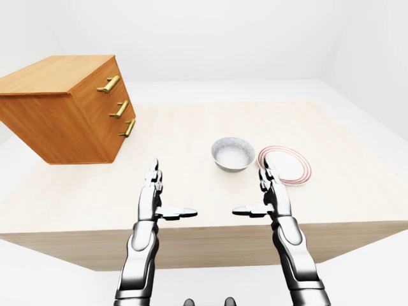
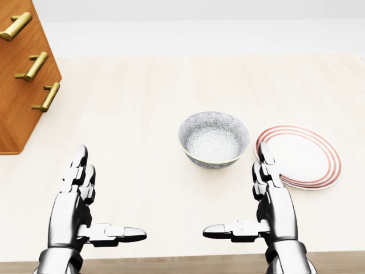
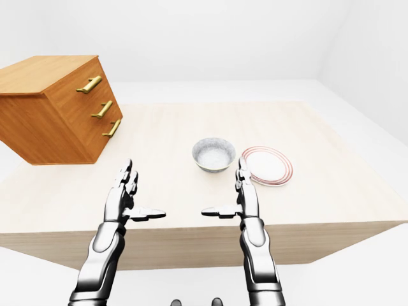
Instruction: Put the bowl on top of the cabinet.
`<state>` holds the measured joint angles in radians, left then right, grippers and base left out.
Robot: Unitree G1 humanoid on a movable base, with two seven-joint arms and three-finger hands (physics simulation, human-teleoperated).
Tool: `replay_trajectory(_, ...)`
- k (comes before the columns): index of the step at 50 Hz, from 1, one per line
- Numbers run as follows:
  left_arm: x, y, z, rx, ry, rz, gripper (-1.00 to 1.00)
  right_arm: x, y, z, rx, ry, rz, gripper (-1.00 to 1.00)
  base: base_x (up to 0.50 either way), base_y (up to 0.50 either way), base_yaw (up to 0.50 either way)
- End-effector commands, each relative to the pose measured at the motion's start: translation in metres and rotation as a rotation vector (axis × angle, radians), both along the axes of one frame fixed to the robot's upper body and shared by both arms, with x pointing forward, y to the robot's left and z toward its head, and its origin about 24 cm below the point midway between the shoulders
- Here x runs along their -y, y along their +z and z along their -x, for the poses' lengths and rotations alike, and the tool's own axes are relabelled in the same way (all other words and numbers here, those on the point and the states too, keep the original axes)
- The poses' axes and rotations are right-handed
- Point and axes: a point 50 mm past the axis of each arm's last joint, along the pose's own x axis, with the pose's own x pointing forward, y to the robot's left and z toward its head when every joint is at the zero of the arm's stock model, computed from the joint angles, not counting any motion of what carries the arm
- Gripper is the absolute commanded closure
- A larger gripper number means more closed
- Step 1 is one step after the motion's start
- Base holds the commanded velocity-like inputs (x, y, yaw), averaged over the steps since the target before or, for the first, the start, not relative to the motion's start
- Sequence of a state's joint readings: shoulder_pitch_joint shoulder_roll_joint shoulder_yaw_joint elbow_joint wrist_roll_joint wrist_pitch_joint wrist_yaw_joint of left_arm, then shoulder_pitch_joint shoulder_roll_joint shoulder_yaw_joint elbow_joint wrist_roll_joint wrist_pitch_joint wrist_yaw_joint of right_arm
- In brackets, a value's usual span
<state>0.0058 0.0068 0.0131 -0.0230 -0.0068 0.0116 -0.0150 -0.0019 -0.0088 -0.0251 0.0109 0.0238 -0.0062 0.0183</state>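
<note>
A grey patterned bowl (image 2: 214,138) stands upright on the pale wooden table (image 2: 142,114), right of the middle in the head view. The wooden cabinet (image 1: 60,108) with three brass handles sits at the table's upper left, its flat top bare. My left hand (image 2: 91,205) hovers open at the lower left, fingers straight and thumb pointing inward. My right hand (image 2: 251,200) mirrors it at the lower right, open, its fingertips just below and right of the bowl. Neither hand touches the bowl.
A white plate (image 2: 299,157) with red rings lies right of the bowl, partly behind my right hand's fingers. The table's near edge (image 1: 204,239) runs just under both wrists. White floor and walls surround the table.
</note>
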Motion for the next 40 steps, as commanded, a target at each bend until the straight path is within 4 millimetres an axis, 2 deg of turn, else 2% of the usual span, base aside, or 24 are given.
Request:
replay_trajectory(1,-0.007,0.007,0.003,0.009,-0.007,0.01,-1.0,0.015,0.006,0.0,0.009,0.016,-0.081,-1.0,0.0,0.0,0.0)
replay_trajectory(8,-0.027,0.032,0.001,0.087,0.054,0.002,-1.0,0.052,0.041,-0.007,0.108,-0.245,0.008,-1.0,0.0,0.0,0.0)
replay_trajectory(9,-0.036,0.043,0.001,0.138,0.081,0.013,-1.0,0.058,0.06,0.0,0.189,-0.233,0.007,-1.0,0.0,0.0,0.0)
replay_trajectory(12,-0.05,0.066,0.004,0.235,0.124,0.011,-1.0,0.072,0.092,0.017,0.34,-0.236,-0.042,-1.0,0.0,0.0,0.0)
replay_trajectory(13,-0.079,0.114,0.016,0.439,0.224,0.005,-1.0,0.105,0.132,0.039,0.523,-0.361,-0.05,-1.0,0.0,0.0,0.0)
replay_trajectory(15,-0.092,0.135,0.028,0.535,0.267,0.007,-1.0,0.115,0.149,0.05,0.604,-0.388,-0.057,-1.0,0.0,0.0,0.0)
replay_trajectory(18,-0.105,0.155,0.042,0.63,0.323,-0.008,-1.0,0.125,0.166,0.064,0.689,-0.429,-0.061,-1.0,0.0,0.0,0.0)
replay_trajectory(19,-0.111,0.166,0.049,0.677,0.342,-0.037,-1.0,0.131,0.18,0.076,0.776,-0.431,-0.119,-1.0,0.0,0.0,0.0)
replay_trajectory(20,-0.131,0.205,0.085,0.893,0.49,-0.044,-1.0,0.144,0.205,0.111,0.883,-0.46,0.008,-1.0,0.0,0.0,0.0)
replay_trajectory(27,-0.133,0.206,0.087,0.891,0.494,-0.031,-1.0,0.143,0.201,0.109,0.858,-0.436,0.04,-1.0,0.02,0.0,0.0)
replay_trajectory(40,-0.132,0.208,0.089,0.899,0.494,-0.032,-1.0,0.141,0.201,0.109,0.861,-0.425,0.05,-1.0,0.27,0.0,0.0)
